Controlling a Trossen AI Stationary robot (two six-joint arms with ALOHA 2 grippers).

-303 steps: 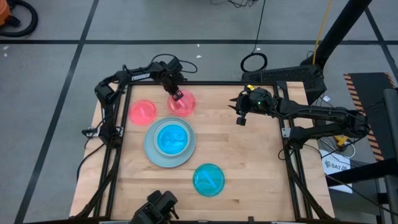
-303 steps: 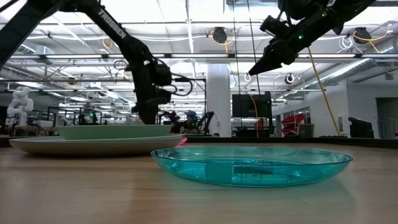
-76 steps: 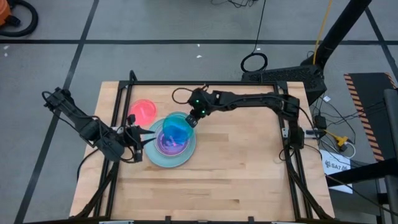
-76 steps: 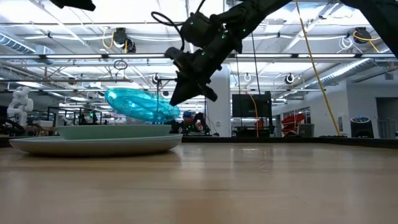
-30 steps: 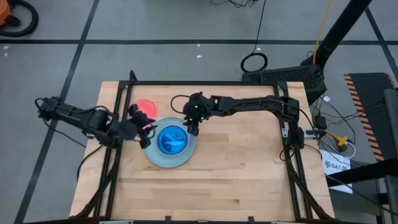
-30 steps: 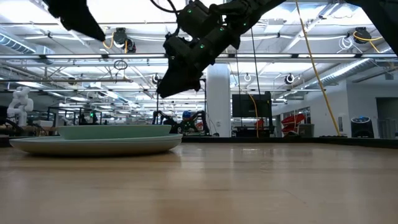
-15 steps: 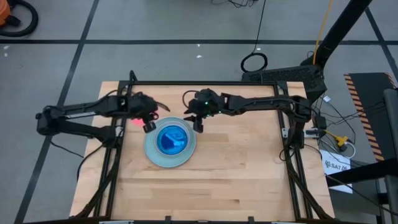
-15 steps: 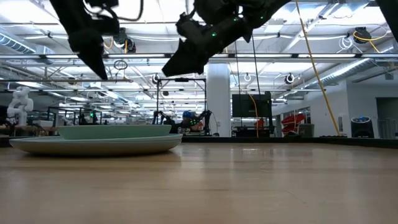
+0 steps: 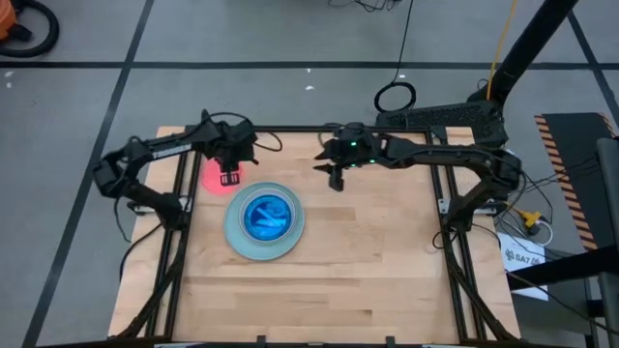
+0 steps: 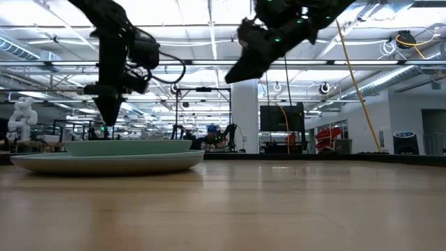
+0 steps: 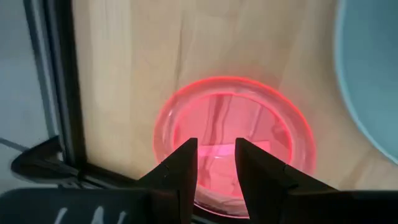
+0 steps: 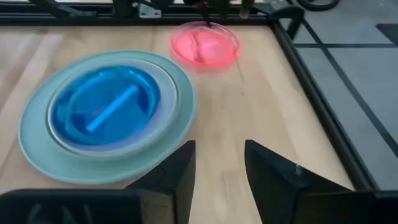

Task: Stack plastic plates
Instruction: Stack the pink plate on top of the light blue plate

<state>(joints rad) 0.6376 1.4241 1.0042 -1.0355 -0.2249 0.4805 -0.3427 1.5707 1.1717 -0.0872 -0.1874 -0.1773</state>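
Overhead, the left tool (image 9: 230,178) points down above the pink-red plate (image 9: 215,175).

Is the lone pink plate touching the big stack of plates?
Apart. The right wrist view shows bare wood between the pink plate and the stack's rim; the high view agrees.

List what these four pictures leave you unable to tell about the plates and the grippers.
- How many plates make up the stack: every view shows only rims and the blue top plate.
- Pink plate: left gripper covers part in the left wrist view; absent from the low view.
- Right gripper: open, holding nothing.
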